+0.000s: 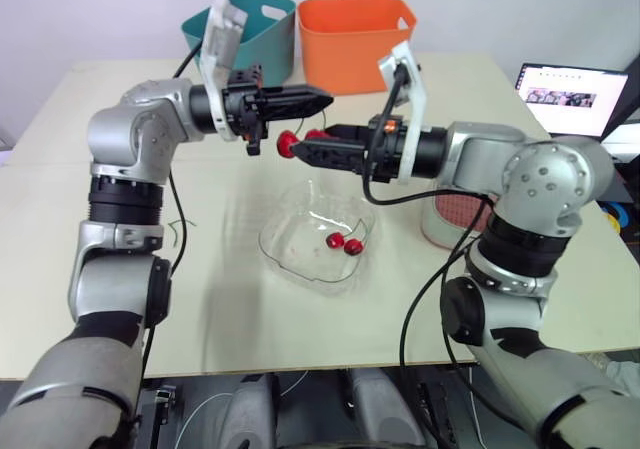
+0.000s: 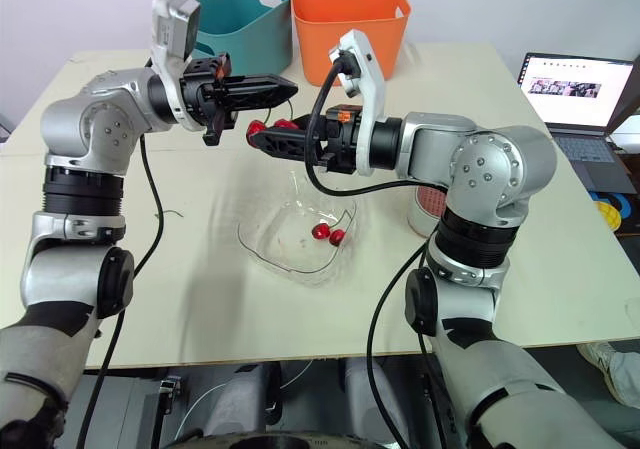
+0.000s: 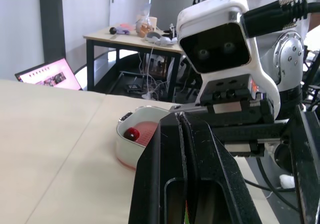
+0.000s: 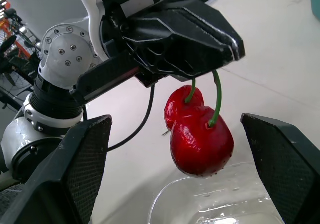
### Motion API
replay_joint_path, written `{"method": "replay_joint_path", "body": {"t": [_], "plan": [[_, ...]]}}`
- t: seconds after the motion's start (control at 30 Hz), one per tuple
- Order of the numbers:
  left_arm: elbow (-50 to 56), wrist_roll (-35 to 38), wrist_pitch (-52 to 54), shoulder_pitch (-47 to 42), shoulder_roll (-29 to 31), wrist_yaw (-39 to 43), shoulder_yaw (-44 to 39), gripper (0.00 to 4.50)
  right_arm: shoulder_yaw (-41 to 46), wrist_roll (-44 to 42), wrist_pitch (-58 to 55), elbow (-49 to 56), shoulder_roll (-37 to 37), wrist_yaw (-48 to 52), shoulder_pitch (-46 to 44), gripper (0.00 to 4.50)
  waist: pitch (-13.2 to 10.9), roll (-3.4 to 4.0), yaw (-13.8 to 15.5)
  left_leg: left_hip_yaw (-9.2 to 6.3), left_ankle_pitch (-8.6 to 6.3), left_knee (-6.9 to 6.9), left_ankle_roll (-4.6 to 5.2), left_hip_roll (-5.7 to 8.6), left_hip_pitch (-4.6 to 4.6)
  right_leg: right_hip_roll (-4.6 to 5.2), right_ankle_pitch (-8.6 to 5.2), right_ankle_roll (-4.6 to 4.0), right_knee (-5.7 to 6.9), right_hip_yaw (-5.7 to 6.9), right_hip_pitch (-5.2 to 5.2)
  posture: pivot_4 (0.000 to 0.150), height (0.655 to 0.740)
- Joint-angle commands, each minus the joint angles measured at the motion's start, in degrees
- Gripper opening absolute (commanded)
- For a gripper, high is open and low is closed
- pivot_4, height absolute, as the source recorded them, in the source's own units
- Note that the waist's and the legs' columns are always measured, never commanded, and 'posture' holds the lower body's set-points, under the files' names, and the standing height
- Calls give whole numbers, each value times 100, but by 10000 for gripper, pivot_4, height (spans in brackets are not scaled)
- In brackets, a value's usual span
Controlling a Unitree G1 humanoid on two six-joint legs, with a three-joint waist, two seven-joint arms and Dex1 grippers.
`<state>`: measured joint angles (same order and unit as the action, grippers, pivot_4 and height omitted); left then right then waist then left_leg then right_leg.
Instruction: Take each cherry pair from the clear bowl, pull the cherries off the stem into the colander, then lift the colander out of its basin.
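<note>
Red cherry pair (image 4: 200, 129) hangs by its stems from my left gripper (image 1: 322, 99), which is clamped on them above the clear bowl (image 1: 275, 244). My right gripper (image 1: 303, 151) is spread wide, a finger either side of the fruit, touching nothing. The colander (image 3: 144, 131) sits in its basin (image 3: 125, 154), well off to my right. My worry: pulling here would drop fruit into the bowl or onto the worktop (image 1: 230, 309), and a slanted pinch could tear both stems loose.
</note>
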<state>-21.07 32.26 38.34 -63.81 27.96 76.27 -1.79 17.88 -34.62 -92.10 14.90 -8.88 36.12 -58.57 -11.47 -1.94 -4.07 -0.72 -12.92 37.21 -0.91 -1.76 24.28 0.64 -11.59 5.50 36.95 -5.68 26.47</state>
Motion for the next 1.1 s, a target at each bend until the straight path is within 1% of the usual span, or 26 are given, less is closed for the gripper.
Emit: {"method": "replay_joint_path", "body": {"t": [0.03,0.07,0.17,0.27,0.37,0.5,0.8,1.1], "plan": [[207,109,-22,-85,-3,-8,-72,0,138,-238,-40,4,70,-197,-56,44558,0,0,0,0,0,0,0,0,0,0,0,0,0,0,0,1500,7400],[208,112,-21,-86,-3,-11,-70,0,145,-268,-39,-16,76,-240,-60,44558,0,0,0,0,0,0,0,0,0,0,0,0,-1,0,0,1500,7400],[216,122,-18,-72,11,-30,-71,0,178,-343,-38,-50,103,-343,-56,38464,0,0,-3,0,0,0,0,0,0,0,0,0,-1,0,0,1500,7400],[242,136,-8,-55,26,-48,-74,0,192,-423,-34,-68,104,-436,-41,28217,0,0,-1,0,0,0,0,0,0,0,0,0,-1,0,0,1500,7400],[250,146,-3,-59,29,-64,-76,0,171,-497,-18,-82,93,-494,1,16863,0,0,-1,0,0,-1,0,0,0,0,0,0,-2,0,0,1500,7400],[213,143,-29,-111,38,-81,-91,0,143,-628,-36,-82,26,-532,79,16863,0,0,-1,0,0,-1,0,0,0,0,0,0,-2,0,0,1500,7400],[79,126,-112,-217,40,-85,-111,0,-170,-1254,-40,275,-294,-619,660,16863,0,0,-5,0,0,-2,0,0,1,0,-1,1,-5,0,0,1500,7400],[72,142,-120,-208,34,-41,-89,0,46,-1348,148,227,-334,-859,605,16863,0,0,0,0,0,-3,0,0,1,-1,-1,1,-7,0,0,1500,7400]]}}
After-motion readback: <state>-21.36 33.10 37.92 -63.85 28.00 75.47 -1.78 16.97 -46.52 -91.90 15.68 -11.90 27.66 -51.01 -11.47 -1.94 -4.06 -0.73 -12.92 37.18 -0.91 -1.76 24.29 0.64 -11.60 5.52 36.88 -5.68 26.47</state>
